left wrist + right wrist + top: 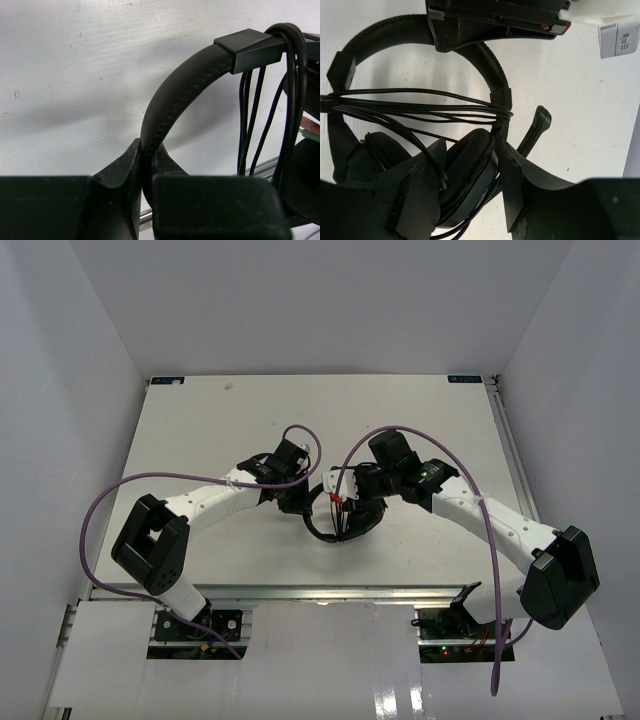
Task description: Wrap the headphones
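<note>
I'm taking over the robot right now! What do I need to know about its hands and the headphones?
The left gripper is shut on the headband.
The right gripper looks half open around one earcup.
The headphones sit between both arms, mid-table.
Done: the cord already crosses several times between the headband's two sides.
Left: a slack strand droops by the earcup and the plug is not in view, so probably wind the last bit and tuck the end.
</note>
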